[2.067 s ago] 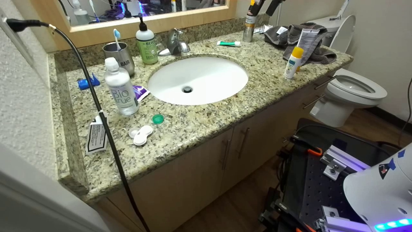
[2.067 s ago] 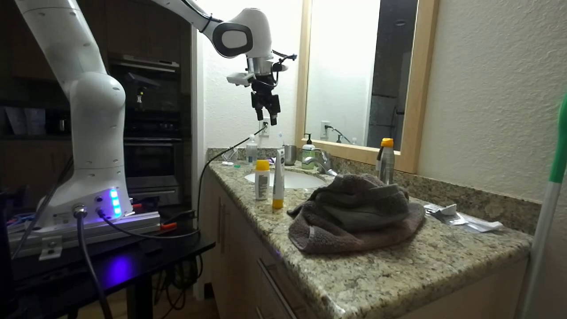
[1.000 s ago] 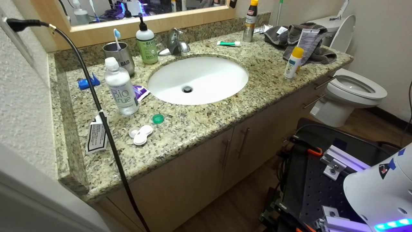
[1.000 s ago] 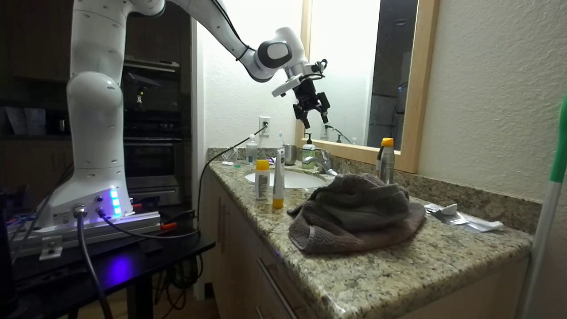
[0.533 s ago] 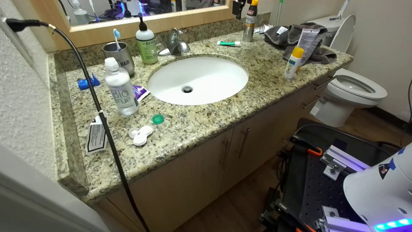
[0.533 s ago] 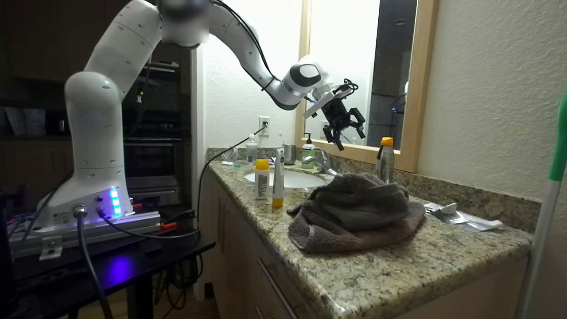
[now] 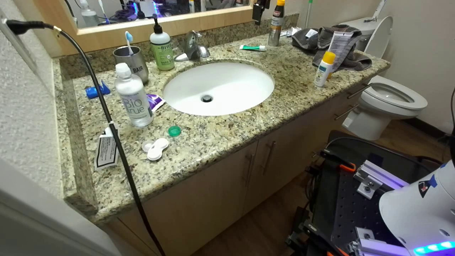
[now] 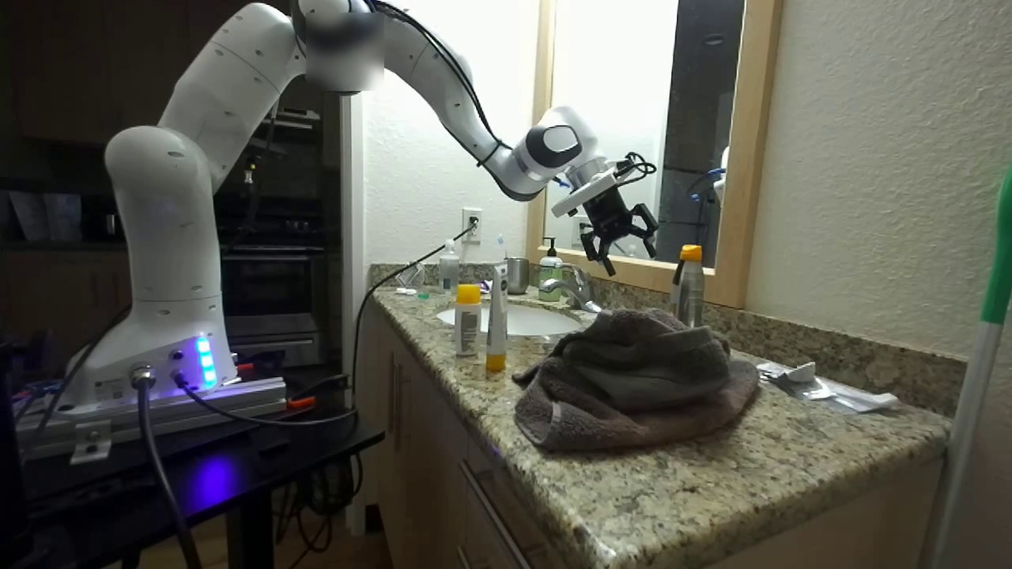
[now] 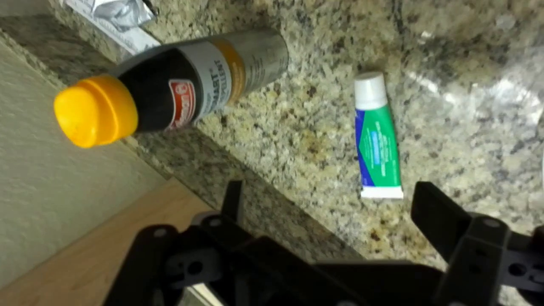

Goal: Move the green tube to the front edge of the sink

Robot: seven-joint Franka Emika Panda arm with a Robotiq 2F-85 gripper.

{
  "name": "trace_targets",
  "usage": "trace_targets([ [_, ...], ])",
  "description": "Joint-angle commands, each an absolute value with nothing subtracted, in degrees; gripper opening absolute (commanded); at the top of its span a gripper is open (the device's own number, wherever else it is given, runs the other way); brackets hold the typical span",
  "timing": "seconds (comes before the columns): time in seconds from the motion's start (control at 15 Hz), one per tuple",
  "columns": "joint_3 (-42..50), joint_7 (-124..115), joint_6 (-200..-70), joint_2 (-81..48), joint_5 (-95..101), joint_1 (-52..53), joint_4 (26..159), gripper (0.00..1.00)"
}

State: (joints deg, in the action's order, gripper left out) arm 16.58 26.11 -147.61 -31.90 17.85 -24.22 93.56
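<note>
The green tube [image 7: 252,48] with a white cap lies flat on the granite counter behind the sink [image 7: 227,81]. In the wrist view the green tube [image 9: 378,144] has a blue side stripe and lies ahead of the jaws, nearer the right finger. My gripper [image 9: 329,187] is open with nothing between its fingers. In an exterior view the gripper [image 8: 631,263] hangs tilted above the counter, near the mirror and apart from the counter. The tube does not show there; the towel seems to hide it. The sink also shows there [image 8: 538,320].
A yellow-capped spray bottle [image 9: 187,85] stands close to the tube. The faucet [image 7: 193,48] and soap bottle [image 7: 162,51] stand behind the sink. A grey towel [image 8: 632,379], a white yellow-capped bottle [image 7: 324,71] and a mirror frame [image 8: 760,158] are near.
In an exterior view the gripper has moved right and down toward the counter and tilted. Its fingers look as far apart as at first. The tube has not moved.
</note>
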Motion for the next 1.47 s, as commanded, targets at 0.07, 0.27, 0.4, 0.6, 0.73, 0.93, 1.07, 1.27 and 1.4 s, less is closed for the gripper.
trace_targets([
  [0.07,19.6,25.0,-131.4,-41.5,21.2,-24.6,78.0,1.0],
  [0.27,17.7,25.7,-136.1,-37.8,20.1,-25.5,83.9,1.0],
  [0.4,17.5,25.7,-136.1,-37.8,20.1,-25.5,83.8,1.0],
  [0.6,9.5,39.2,-136.1,-39.6,11.2,-31.7,81.9,1.0],
  [0.73,5.8,46.1,-133.3,-42.0,5.1,-34.6,78.9,1.0],
  [0.93,6.9,46.6,-133.6,-41.2,3.9,-33.5,80.5,1.0],
  [1.07,6.1,48.1,-133.0,-42.5,3.2,-34.5,78.9,1.0],
  [1.27,4.8,50.2,-130.3,-44.7,2.3,-34.9,76.7,1.0],
  [1.4,5.2,48.5,-129.0,-47.3,2.4,-34.3,74.5,1.0],
])
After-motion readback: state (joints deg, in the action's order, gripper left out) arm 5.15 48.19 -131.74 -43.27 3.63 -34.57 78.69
